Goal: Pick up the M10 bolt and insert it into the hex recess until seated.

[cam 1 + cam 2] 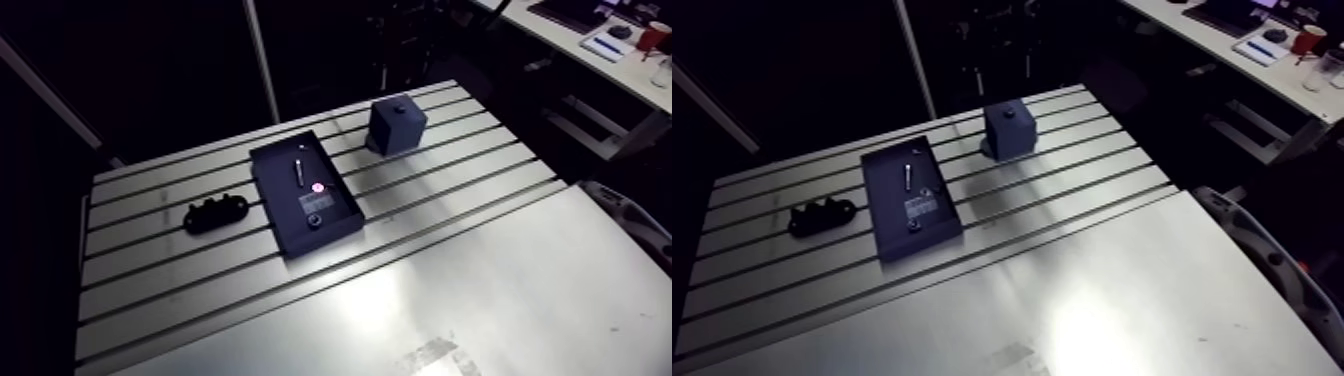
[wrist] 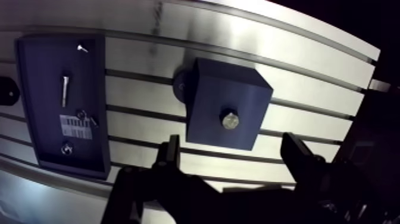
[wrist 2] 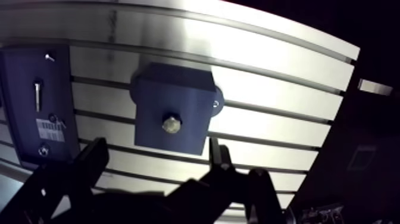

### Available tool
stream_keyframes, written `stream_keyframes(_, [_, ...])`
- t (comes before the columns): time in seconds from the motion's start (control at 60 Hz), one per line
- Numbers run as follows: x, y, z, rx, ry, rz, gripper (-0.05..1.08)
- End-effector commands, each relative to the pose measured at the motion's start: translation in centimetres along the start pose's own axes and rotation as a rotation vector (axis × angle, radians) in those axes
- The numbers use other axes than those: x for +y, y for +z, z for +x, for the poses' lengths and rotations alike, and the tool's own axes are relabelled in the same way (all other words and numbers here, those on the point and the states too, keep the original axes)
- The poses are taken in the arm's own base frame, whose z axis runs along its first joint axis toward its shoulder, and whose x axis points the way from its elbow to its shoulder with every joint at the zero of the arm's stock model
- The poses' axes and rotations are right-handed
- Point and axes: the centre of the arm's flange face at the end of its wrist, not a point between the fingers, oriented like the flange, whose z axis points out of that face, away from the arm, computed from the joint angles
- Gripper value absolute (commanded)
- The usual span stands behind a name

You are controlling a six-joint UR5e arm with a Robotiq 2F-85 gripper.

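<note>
Over in the arm view, on the slotted surface: dark block just past the tray, no gripper showing. Down in the wrist view: M10 bolt sitting head-up in the block's top, shank hidden, axis probably straight down, just ahead of the gripper and centred on it. Fingers spread wide, holding nothing, touching nothing. Doesn't look seated yet.

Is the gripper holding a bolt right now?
No, the gripper is open with nothing between its fingers, while a bolt sits in the top of the block.
</note>
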Motion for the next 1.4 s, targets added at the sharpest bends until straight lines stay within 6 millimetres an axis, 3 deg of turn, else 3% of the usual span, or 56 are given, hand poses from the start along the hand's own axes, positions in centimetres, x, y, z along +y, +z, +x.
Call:
stream_keyframes(0.017, [-0.1, 1.3, 0.3, -0.015, 0.056, 0.014, 0.38])
stream_keyframes(0.183, [0.4, 1.5, 0.1, -0.011, 0.063, 0.010, 0.49])
stream_keyframes(0.65, [-0.2, -0.6, -0.3, 0.011, 0.083, -0.019, 0.50])
stream_keyframes(1.4, [0.0, 1.1, -1.4, 0.012, 0.112, -0.015, 0.52])
